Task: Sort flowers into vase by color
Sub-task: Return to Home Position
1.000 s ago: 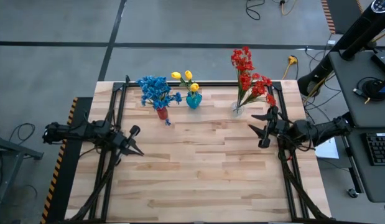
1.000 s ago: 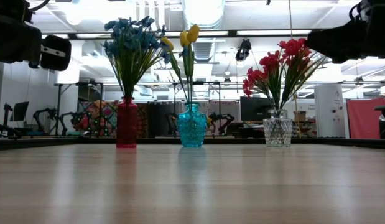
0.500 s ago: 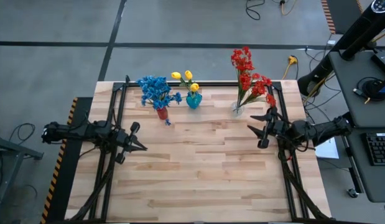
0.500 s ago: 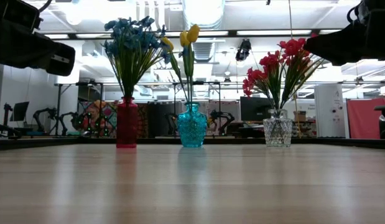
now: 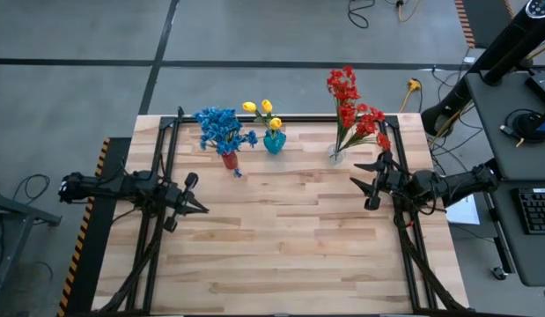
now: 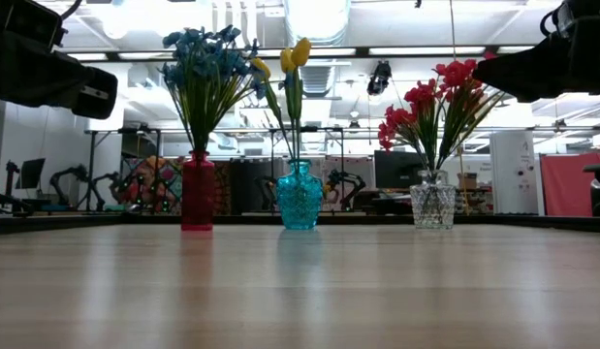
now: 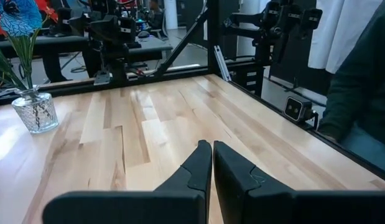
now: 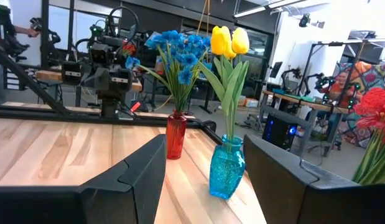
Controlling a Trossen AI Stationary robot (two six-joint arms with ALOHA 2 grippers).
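Observation:
Three vases stand in a row near the table's far edge. A red vase [image 5: 230,160] holds the blue flowers [image 5: 221,129]. A teal vase [image 5: 274,143] holds the yellow flowers [image 5: 260,107]. A clear glass vase [image 5: 335,155] holds the red flowers [image 5: 349,107]. My left gripper [image 5: 204,210] hovers shut at the table's left side, pointing right, far from the vases; its fingertips [image 7: 211,147] meet. My right gripper [image 5: 360,185] hovers open at the table's right side, just in front of the glass vase, with nothing between its fingers [image 8: 137,172].
Bare wooden tabletop [image 5: 281,246] fills the middle and near part. Black frame rails [image 5: 162,150] run along the left, right and far edges. A person [image 7: 360,93] stands beyond the table's near edge. A desk with a keyboard [image 5: 536,211] is off to the right.
My left gripper has turned a little at the wrist, its shut tip swinging slightly toward the far edge, and then kept still. The flowers and vases have stayed put.

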